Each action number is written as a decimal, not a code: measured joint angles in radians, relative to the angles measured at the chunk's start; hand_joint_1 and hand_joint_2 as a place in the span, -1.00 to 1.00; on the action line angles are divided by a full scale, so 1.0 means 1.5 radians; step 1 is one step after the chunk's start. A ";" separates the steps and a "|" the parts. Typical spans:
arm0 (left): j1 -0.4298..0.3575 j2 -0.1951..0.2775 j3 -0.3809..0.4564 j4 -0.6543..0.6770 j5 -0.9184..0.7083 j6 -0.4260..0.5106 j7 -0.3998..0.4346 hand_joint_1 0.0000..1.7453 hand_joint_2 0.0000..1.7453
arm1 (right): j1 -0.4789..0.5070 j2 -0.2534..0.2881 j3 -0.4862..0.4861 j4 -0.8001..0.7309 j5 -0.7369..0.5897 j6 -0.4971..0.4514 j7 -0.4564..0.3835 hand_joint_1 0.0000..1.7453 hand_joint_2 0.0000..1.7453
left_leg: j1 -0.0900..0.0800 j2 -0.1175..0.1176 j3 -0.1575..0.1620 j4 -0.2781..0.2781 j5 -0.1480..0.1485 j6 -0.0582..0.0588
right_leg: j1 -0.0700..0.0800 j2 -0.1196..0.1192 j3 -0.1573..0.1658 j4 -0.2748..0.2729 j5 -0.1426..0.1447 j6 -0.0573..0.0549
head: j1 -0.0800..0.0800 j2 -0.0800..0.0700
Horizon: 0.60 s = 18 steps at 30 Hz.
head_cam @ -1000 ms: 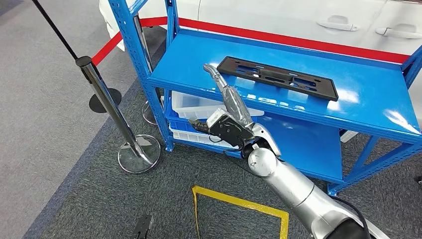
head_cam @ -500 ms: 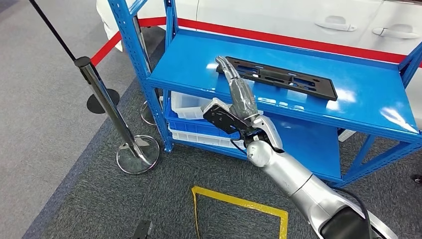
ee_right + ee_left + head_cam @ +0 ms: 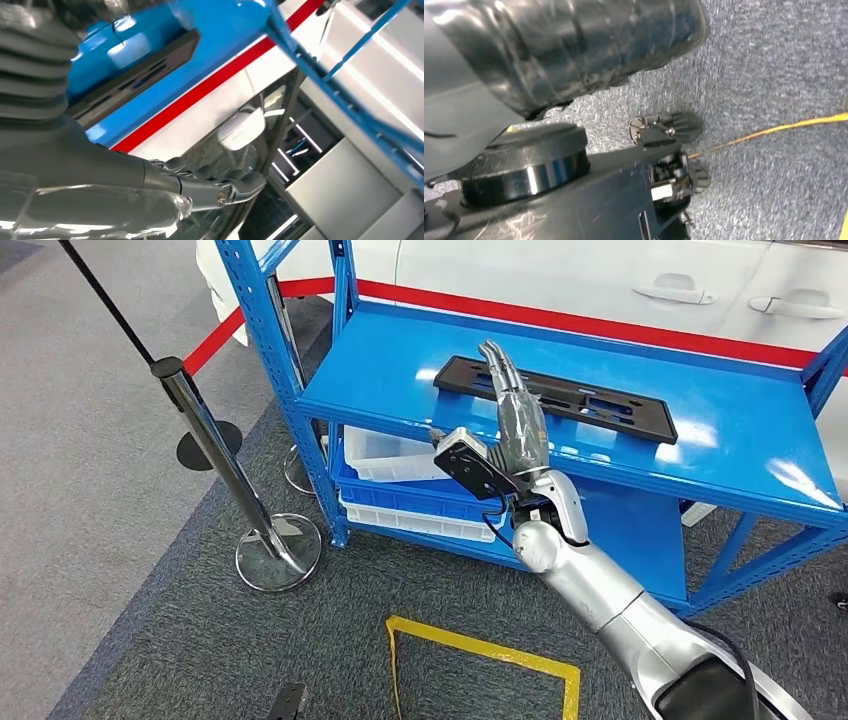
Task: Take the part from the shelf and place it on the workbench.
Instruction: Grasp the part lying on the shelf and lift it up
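Observation:
A long flat black part (image 3: pixel 585 399) with slots lies on the top board of the blue shelf (image 3: pixel 390 375). My right hand (image 3: pixel 515 410) is raised in front of the part, fingers straight and close together, holding nothing; its fingertips overlap the part's left half in the head view. The right wrist view has the same hand (image 3: pixel 150 185) with straight fingers, and the black part (image 3: pixel 135 75) on the blue board behind it. I cannot tell whether the hand touches the part.
White bins (image 3: pixel 395 455) sit on the shelf's lower level. A chrome stanchion (image 3: pixel 235 490) with a red belt (image 3: pixel 215 340) stands left of the shelf. A white car (image 3: pixel 600 280) is behind. A yellow taped square (image 3: pixel 480 665) marks the grey carpet.
My right arm has swung to the right and risen: the hand moved from the shelf's front-left edge to a spot over the left half of the black part.

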 joint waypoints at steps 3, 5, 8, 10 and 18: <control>0.000 0.001 0.000 0.000 -0.001 0.000 0.000 -1.00 -1.00 | 0.003 -0.003 -0.005 -0.001 0.001 0.000 0.000 -1.00 -1.00 | 0.002 0.001 -0.013 0.031 -0.023 -0.011 | -0.004 0.001 0.002 -0.005 0.004 -0.010 | -0.002 0.000; -0.001 0.001 -0.001 0.000 -0.002 0.000 0.001 -1.00 -1.00 | 0.004 -0.003 -0.006 -0.002 0.001 0.000 0.000 -1.00 -1.00 | 0.004 0.002 -0.049 0.112 -0.066 -0.017 | -0.004 0.001 0.002 -0.006 0.005 -0.013 | -0.005 0.000; -0.001 0.001 -0.004 0.000 -0.005 0.000 0.003 -1.00 -1.00 | 0.015 -0.005 -0.012 -0.003 0.003 0.000 0.001 -1.00 -1.00 | 0.004 0.002 -0.091 0.198 -0.089 -0.018 | -0.002 0.001 0.002 -0.005 0.004 -0.015 | -0.006 0.000; -0.002 0.002 -0.008 0.000 -0.009 0.000 0.005 -1.00 -1.00 | 0.022 -0.008 -0.019 -0.007 0.003 0.001 0.002 -1.00 -1.00 | 0.002 0.001 -0.063 0.138 -0.048 -0.010 | 0.000 0.002 0.003 -0.004 0.003 -0.016 | -0.006 0.000; -0.010 0.008 -0.015 0.001 -0.017 -0.001 0.009 -1.00 -1.00 | 0.042 -0.023 -0.044 -0.032 0.007 0.013 0.007 -1.00 -1.00 | -0.001 0.001 0.016 -0.020 0.002 0.015 | 0.002 0.003 -0.003 0.005 -0.008 0.004 | -0.004 0.000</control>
